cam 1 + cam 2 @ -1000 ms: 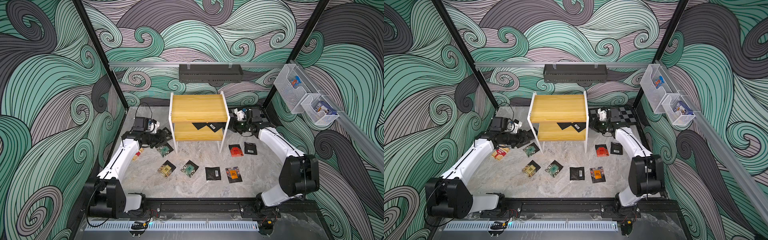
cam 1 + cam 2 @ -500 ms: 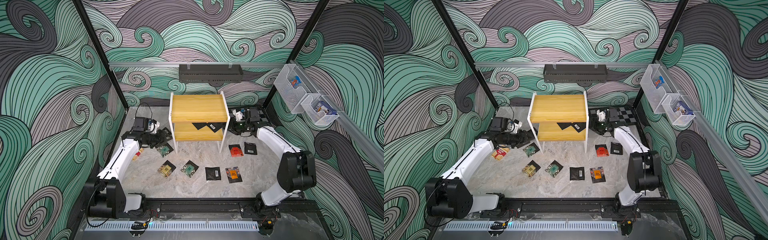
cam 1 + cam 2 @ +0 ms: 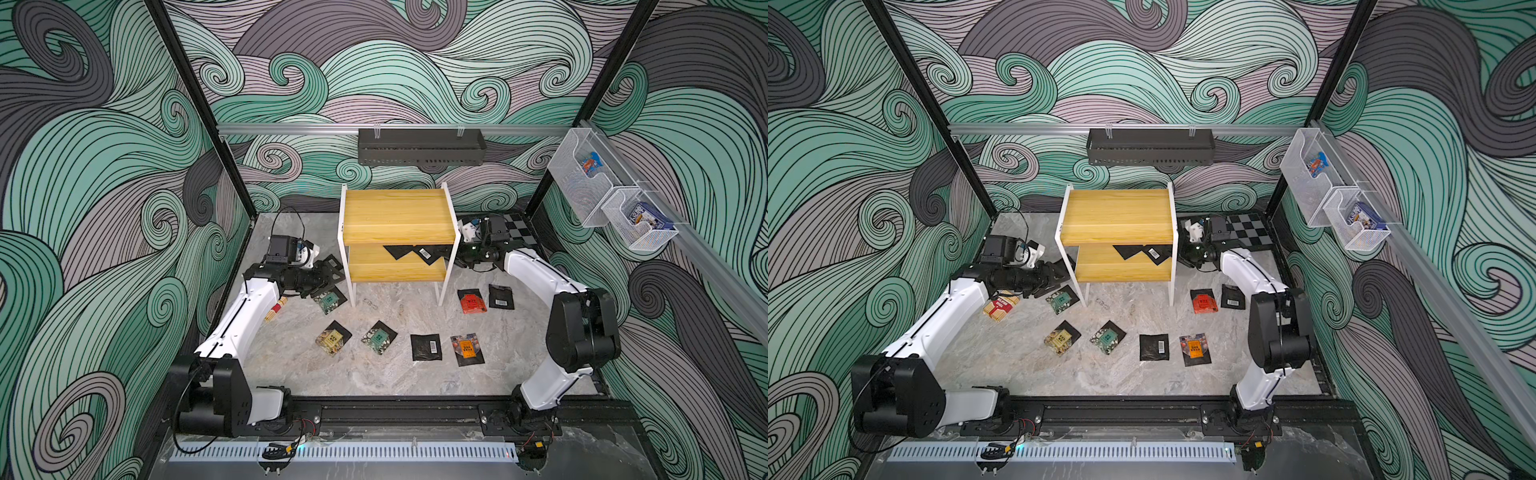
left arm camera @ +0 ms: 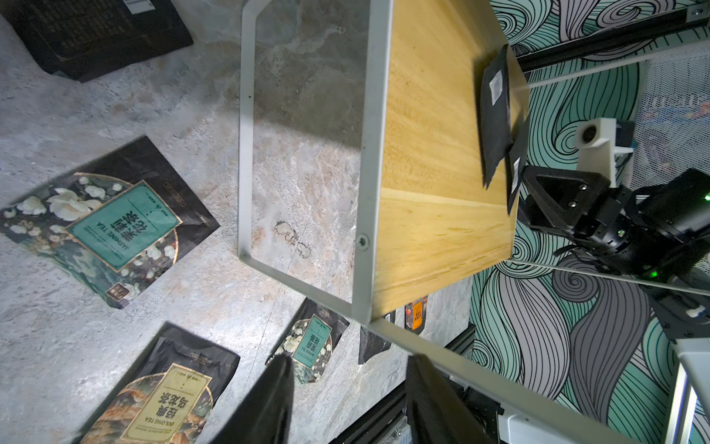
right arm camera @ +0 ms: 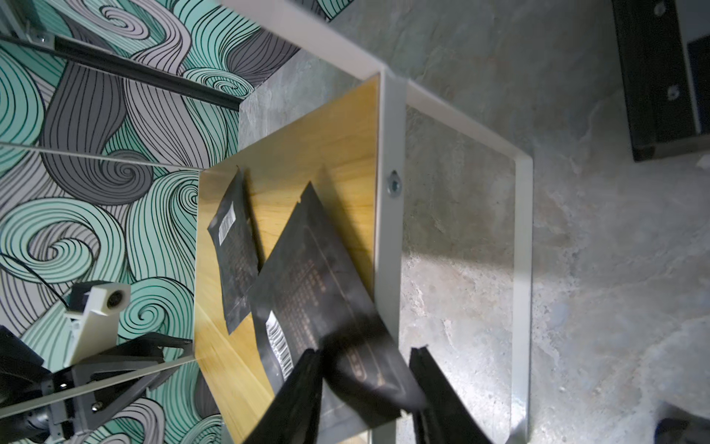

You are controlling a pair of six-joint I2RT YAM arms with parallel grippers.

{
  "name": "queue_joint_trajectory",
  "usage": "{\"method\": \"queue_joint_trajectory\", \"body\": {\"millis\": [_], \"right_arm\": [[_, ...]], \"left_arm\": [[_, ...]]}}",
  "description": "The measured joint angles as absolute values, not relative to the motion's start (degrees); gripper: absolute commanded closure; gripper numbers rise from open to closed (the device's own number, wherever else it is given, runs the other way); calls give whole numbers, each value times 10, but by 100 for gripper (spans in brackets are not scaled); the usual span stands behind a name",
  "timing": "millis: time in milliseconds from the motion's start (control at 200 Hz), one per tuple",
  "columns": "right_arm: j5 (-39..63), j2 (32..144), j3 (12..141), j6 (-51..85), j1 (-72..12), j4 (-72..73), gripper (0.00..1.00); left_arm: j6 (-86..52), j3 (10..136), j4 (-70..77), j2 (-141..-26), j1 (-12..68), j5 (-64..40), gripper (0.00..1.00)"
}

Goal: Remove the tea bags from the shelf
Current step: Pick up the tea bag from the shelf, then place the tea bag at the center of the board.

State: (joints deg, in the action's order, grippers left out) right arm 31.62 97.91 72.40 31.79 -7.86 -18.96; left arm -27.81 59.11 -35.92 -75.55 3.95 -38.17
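Right fingers (image 5: 299, 396) astride tea bag (image 5: 319, 292) on shelf (image 5: 307, 146), clamp unclear; close fully, slide out level. Left fingers (image 4: 269, 399) apart, empty.

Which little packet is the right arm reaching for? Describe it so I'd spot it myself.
Find the yellow two-tier shelf at the back of the table. Two black packets lie on its lower board. It is the tea bag jutting over the right edge, with the right pincer around it.
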Motion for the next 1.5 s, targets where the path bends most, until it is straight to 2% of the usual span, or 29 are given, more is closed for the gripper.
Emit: {"method": "queue_joint_trajectory", "body": {"millis": [115,340,505,901,1301,1501], "right_arm": [[314,969,718,317,-69,-189,72],[304,946,704,319,-54,-192,92],[301,921,694,320,-48,-196,96],[288,811,644,334,-11,-196,99],[259,642,503,373,110,-219,99],[220,577,443,386,140,-263,99]], "left_arm": [[-278,591,-359,-756,39,-382,49],[-278,591,-359,-765,39,-382,49],[-277,591,-359,-765,39,-382,49],[-276,591,-359,-765,39,-387,49],[-274,591,-360,-765,39,-388,49],[-274,591,-361,-759,39,-389,49]]}}
